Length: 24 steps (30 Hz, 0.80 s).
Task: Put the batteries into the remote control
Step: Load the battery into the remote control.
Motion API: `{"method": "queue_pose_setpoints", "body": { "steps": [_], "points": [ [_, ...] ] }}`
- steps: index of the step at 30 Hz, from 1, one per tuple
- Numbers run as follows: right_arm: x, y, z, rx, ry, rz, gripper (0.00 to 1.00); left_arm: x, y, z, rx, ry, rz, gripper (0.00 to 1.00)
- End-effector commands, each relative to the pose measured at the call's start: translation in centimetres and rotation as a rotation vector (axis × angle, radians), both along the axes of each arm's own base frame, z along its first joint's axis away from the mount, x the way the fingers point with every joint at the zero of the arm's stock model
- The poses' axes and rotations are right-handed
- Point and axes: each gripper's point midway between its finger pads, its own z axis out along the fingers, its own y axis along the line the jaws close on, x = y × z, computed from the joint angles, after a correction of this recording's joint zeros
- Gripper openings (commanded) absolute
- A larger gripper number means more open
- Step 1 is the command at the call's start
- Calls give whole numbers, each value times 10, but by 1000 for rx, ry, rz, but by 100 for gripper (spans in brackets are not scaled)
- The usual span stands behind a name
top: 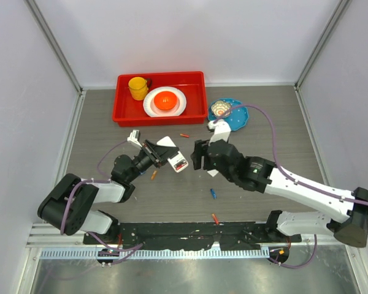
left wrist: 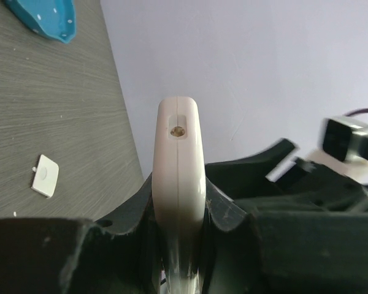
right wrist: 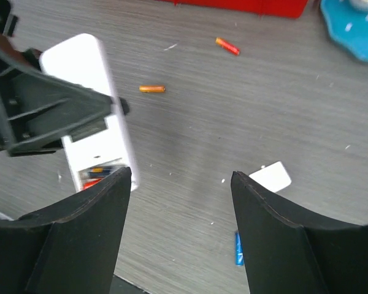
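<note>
The left gripper (top: 161, 152) is clamped tight on the remote control (top: 179, 162), holding it over the middle of the grey, wood-grain table (top: 276, 138). From the left wrist the handset shows edge-on: smooth, glossy white plastic with a rounded end, a fine seam down its middle and a small round recess with a brassy dot near the tip. Matte black fingers (left wrist: 135, 211) hug both flat sides. Any print on the remote is too small to read. From the right wrist its lower end looks open, with orange and red showing inside.

Behind it, against the back wall, sits a shiny red tray (top: 193, 82), rectangular with a raised rim. It carries a yellow cup (top: 138, 87) and a round white plate (top: 178, 107) with an orange bowl (top: 165, 100) on it.

Slim cylindrical batteries (top: 153, 174) lie scattered and well apart. An orange one is just on the near side of the remote, a red-orange battery (top: 184, 135) lies near the tray's front edge, a blue battery (top: 213, 193) lies nearer the arms, and a red battery (top: 215, 217) is at the table's near edge.

The right gripper (top: 199, 156) hangs just right of the remote with its black, curved fingers (right wrist: 92, 214) spread apart and only bare table between them. A small flat white battery cover (right wrist: 271, 176) lies on the table near its right finger. Farther right and back is a glossy blue plate (top: 239, 119) with a wavy rim, holding a small round dish whose contents I cannot make out.
</note>
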Motion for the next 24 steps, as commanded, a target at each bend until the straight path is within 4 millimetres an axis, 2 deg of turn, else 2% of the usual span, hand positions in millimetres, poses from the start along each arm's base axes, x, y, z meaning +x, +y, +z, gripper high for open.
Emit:
{"method": "queue_pose_setpoints", "body": {
  "steps": [1,2,3,5,7,8,10,11,13,14,19,24],
  "points": [
    [-8,19,8,447,153,79,73,-18,14,84,-157,-320,32,0],
    [3,13,27,560,125,75,73,-19,14,88,-158,-335,34,0],
    [0,12,13,592,162,76,73,-21,15,90,-157,-347,38,0],
    [-1,13,23,700,185,102,73,-23,18,96,-160,-375,48,0],
    [-7,18,21,748,206,151,74,-24,19,97,-161,-381,52,0],
    [-7,19,30,805,197,161,73,-24,19,97,-161,-381,52,0],
    [-7,17,25,842,201,158,73,-25,18,97,-161,-383,46,0],
    [-8,18,35,896,191,179,73,-25,19,97,-162,-381,47,0],
    [-7,18,28,922,209,181,73,-26,19,97,-161,-382,46,0],
    [-10,21,34,949,203,216,74,-27,19,97,-160,-384,44,0],
    [-9,28,25,957,240,239,73,-28,19,97,-162,-385,40,0],
    [-11,39,21,963,271,290,67,-29,20,99,-164,-391,38,0]
  ]
}}
